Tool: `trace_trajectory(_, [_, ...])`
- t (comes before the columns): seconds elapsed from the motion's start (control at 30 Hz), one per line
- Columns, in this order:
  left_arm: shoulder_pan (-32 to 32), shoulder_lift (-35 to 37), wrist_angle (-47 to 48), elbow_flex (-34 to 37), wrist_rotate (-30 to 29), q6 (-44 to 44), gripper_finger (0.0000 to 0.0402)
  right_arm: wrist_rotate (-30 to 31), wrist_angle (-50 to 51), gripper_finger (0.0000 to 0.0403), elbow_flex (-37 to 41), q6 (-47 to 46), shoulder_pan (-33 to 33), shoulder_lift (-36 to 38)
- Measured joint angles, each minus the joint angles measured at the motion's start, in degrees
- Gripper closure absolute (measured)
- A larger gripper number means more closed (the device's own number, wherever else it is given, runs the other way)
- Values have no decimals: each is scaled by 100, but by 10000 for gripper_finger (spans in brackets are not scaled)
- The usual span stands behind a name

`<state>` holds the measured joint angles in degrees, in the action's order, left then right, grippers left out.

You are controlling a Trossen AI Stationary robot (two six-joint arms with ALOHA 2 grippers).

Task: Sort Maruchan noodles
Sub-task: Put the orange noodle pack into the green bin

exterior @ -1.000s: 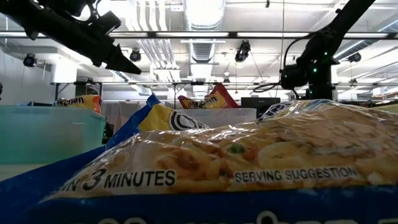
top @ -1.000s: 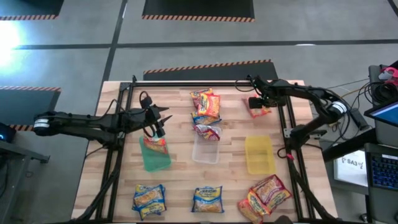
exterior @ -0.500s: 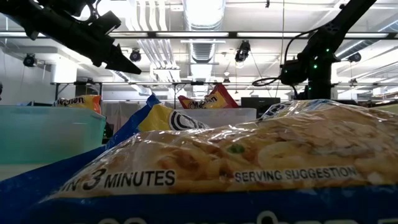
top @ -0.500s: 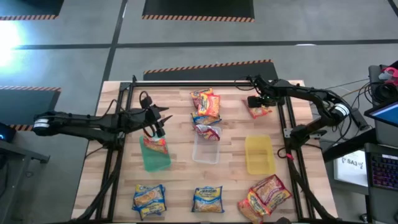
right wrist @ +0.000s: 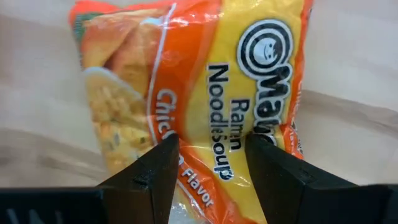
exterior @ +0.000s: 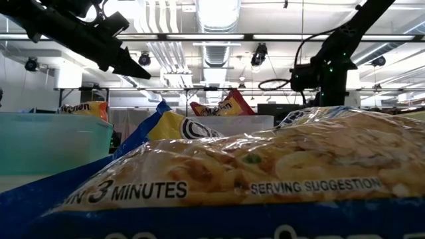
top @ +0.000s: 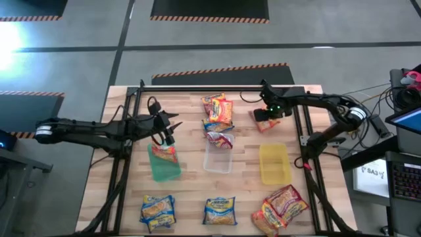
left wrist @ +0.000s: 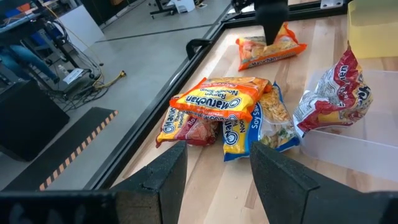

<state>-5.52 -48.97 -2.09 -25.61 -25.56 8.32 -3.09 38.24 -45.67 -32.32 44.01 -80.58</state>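
Open over orange packet (right wrist: 205,87) upper right of the high view, right gripper (top: 270,113) should pinch it, then lift straight; left gripper (top: 168,130) spread, waiting.

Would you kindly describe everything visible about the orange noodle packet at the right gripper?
The orange noodle packet is a glossy, crinkly plastic pouch in orange and yellow, printed "Ramen Noodle Soup" with a smiling-face logo and a noodle picture. It sits near the table's far right edge, apart from the other packets. The right gripper is directly over it, its fingers straddling the packet's middle; whether it is lifted cannot be told.
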Motion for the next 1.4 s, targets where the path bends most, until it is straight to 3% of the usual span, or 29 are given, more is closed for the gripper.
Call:
trace_trajectory(0.17, [0, 0, 0, 0, 0, -34, 243, 42, -7, 227, 0, 0, -15, 314])
trace_trajectory(0.4, [0, 0, 0, 0, 0, -44, 243, 895, -5, 227, 0, -109, -8, 448])
trace_trajectory(0.83, [0, 0, 4, 0, 0, -44, 243, 896, -130, 227, -4, 52, 142, -410])
trace_trajectory(1.2, [0, 0, 7, 0, 1, -37, 243, 457, -607, 229, -12, 289, 166, -750])
trace_trajectory(1.4, [0, 0, 7, 0, 2, -35, 243, 395, -641, 280, -7, 303, 165, -635])
